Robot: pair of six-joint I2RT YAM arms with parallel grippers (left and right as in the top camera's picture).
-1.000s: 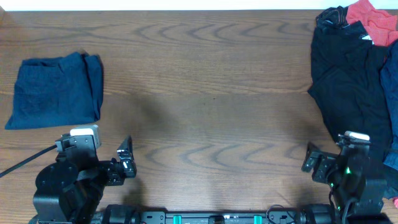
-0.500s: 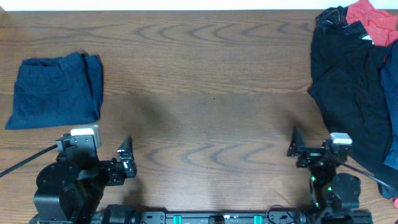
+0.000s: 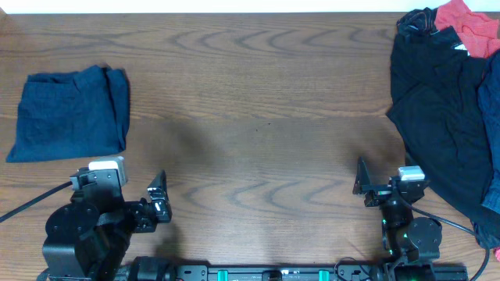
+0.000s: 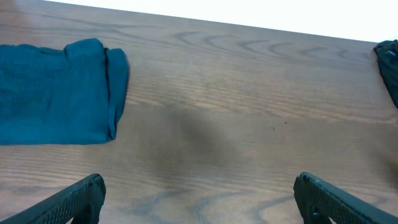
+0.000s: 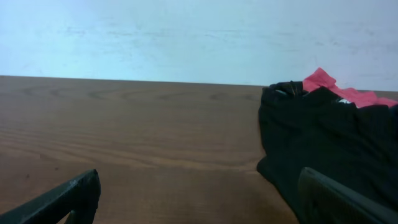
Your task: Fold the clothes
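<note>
The clothes are a dark navy-blue garment lying folded into a rough rectangle at the table's left side, and they also show at the upper left of the left wrist view. My left gripper sits near the front edge, below the clothes and apart from them. It is open with only bare wood between its fingers. My right gripper sits near the front edge at the right. It is open and holds nothing.
A pile of black garments covers the table's right side, with a red cloth at its far corner and a blue cloth at the right edge. The black pile lies just ahead-right of my right gripper.
My right arm has swung left, away from the edge of the black pile. The left arm and the navy clothes have not moved.
</note>
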